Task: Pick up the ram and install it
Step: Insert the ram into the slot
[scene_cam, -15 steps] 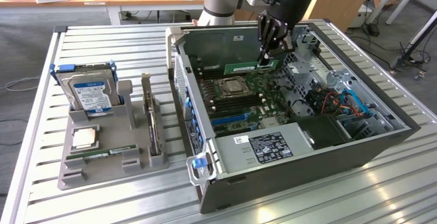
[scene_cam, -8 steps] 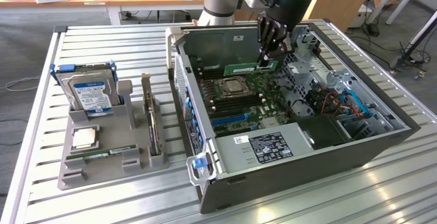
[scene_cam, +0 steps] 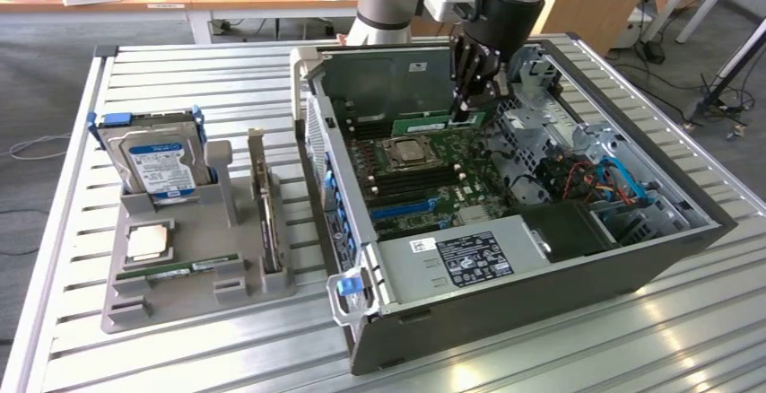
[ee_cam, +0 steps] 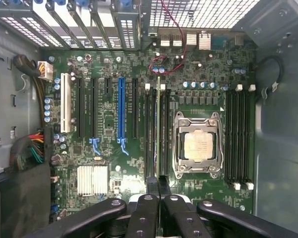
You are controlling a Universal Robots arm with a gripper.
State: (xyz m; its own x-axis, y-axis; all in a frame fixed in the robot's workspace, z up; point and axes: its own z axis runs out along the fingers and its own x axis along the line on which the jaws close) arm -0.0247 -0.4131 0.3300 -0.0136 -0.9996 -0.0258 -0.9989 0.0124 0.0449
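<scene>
Black-fingered gripper (scene_cam: 465, 113) pinched tight on long thin green ram stick (scene_cam: 425, 124), held upright along black memory slots, 1 o'clock from silver CPU socket (scene_cam: 411, 153) in exterior view. Matching second stick (scene_cam: 179, 270) lies in grey tray (scene_cam: 132, 312), 9 o'clock from open tower case (scene_cam: 539, 303). Power-supply label (scene_cam: 474, 255) text unreadable.

There are two long, thin green circuit-board sticks, the ram (scene_cam: 422, 126) and the second ram (scene_cam: 192, 267); two square silver processors, the loose CPU chip (scene_cam: 150, 242) and the mounted CPU chip (scene_cam: 415, 151); one blue-labelled metal hard drive (scene_cam: 156, 167); one grey open computer case (scene_cam: 539, 290).
</scene>
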